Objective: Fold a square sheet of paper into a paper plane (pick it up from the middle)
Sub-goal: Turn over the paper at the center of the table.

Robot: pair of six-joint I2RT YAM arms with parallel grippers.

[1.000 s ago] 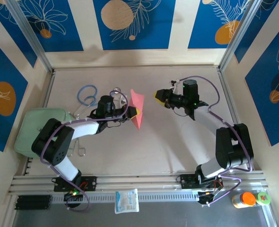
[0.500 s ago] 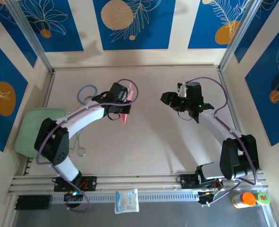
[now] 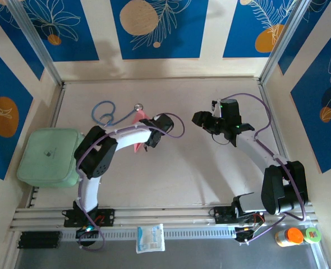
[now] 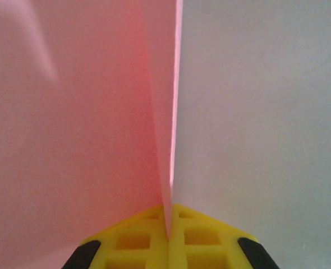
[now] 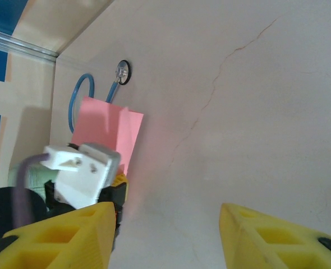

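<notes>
The salmon-pink square sheet of paper (image 3: pixel 143 116) is folded and stands on edge beside the left wrist. I cannot tell whether it has the pointed shape of a paper plane. My left gripper (image 3: pixel 153 132) is shut on it: in the left wrist view the yellow fingertips (image 4: pixel 148 238) pinch the paper's (image 4: pixel 70 112) crease, and the gripper (image 4: pixel 168 224) has no gap. My right gripper (image 3: pixel 202 119) hovers to the right, apart from the paper. In the right wrist view the right gripper (image 5: pixel 166 213) is open with bare table between its fingers, and the paper (image 5: pixel 106 131) lies beyond.
A blue stethoscope (image 3: pixel 105 112) lies just behind the paper, its chest piece (image 5: pixel 122 72) close to the sheet's top edge. A pale green case (image 3: pixel 47 157) sits at the left wall. A white packet (image 3: pixel 150 238) and small bottles (image 3: pixel 293 235) rest by the near rail.
The left arm has swung and turned its wrist, carrying the paper left and down toward the table. The right gripper has shifted only slightly and stays open.
</notes>
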